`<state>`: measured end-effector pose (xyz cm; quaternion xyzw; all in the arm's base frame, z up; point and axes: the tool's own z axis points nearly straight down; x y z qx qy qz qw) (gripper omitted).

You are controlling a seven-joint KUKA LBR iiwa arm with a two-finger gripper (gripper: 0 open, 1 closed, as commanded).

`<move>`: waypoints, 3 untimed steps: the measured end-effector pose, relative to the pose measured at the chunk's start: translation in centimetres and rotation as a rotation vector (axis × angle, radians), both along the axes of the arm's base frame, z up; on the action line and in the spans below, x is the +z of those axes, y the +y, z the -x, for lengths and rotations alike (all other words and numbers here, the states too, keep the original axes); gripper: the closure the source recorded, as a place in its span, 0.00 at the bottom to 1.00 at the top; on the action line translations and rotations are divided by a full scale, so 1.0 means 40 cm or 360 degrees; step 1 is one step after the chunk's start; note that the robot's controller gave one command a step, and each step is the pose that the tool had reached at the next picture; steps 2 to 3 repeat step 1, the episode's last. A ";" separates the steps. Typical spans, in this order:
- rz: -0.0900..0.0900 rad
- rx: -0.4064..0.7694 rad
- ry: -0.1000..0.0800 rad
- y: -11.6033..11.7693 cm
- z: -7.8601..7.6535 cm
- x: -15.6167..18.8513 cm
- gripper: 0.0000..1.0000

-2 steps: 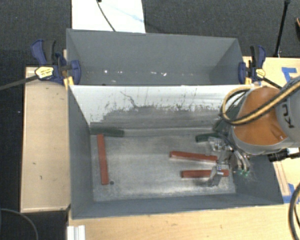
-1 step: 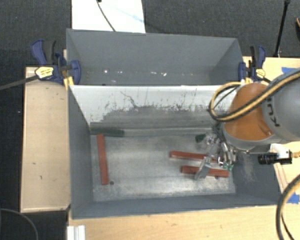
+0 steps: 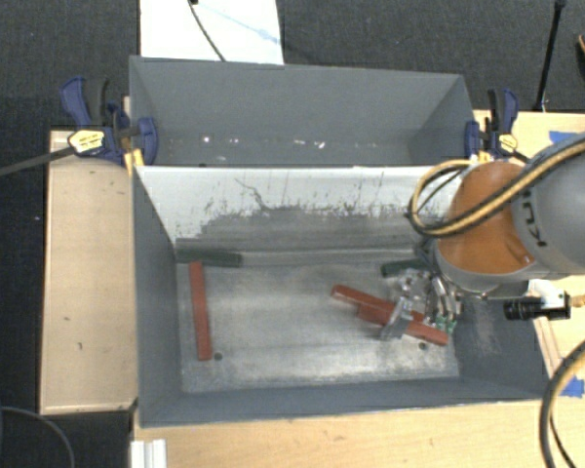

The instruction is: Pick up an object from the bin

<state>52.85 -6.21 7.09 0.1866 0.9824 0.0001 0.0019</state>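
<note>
Your pincer (image 3: 409,318) hangs low over the red strips (image 3: 363,302) reaching out to its left; whether it pinches them, you cannot tell.

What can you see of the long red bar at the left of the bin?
The red bar is a thin, straight, dull red strip, plain all along; its material is unclear. It lies flat on the bin floor by the foot of the left wall, running from the near side to the far. Its far end meets a dark bar lying crosswise; whether they touch is unclear. The gripper is well apart, at the right.
</note>
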 end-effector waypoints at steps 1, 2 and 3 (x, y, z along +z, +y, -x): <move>0.0002 0.0082 -0.0012 -0.030 -0.042 0.496 1.00; 0.0002 0.0082 -0.0012 -0.030 -0.042 0.496 1.00; 0.0002 0.0082 -0.0012 -0.030 -0.042 0.496 1.00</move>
